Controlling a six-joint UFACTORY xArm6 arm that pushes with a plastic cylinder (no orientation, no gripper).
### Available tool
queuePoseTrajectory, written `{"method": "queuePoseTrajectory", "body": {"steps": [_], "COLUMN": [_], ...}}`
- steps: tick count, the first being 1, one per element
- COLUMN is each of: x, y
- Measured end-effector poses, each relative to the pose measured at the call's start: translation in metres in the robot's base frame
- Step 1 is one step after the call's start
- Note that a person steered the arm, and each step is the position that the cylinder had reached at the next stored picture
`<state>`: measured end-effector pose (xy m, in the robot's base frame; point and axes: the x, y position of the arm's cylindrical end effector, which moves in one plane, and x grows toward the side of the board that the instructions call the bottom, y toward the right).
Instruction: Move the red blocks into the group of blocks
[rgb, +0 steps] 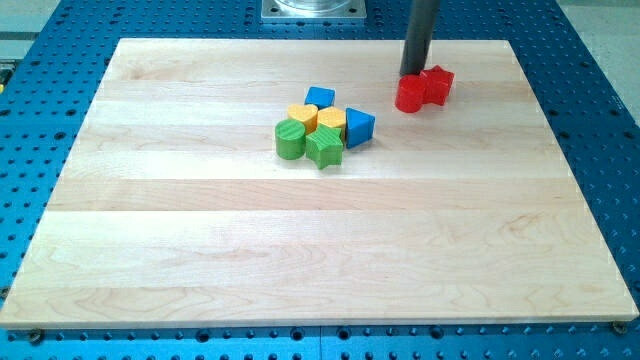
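Note:
Two red blocks sit together near the view's top right of the wooden board: a red cylinder (410, 94) and a red star-shaped block (437, 84) touching its right side. My tip (414, 73) stands just behind the red cylinder, at its top edge. To the left lies the group: a blue cube (320, 97), a yellow heart (301, 116), a yellow block (331, 122), a blue triangular block (360, 126), a green cylinder (290, 139) and a green star (325, 148). The red blocks are apart from the group.
The wooden board (300, 250) lies on a blue perforated table (590, 120). A grey metal base (314, 9) shows at the view's top edge.

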<state>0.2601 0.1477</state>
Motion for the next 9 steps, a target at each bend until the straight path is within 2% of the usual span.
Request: {"method": "queuePoseTrajectory", "body": {"steps": [1, 3, 4, 6, 7, 9], "x": [0.001, 0.052, 0.069, 0.105, 0.148, 0.138], "y": [0.058, -0.003, 0.015, -0.028, -0.017, -0.05]}}
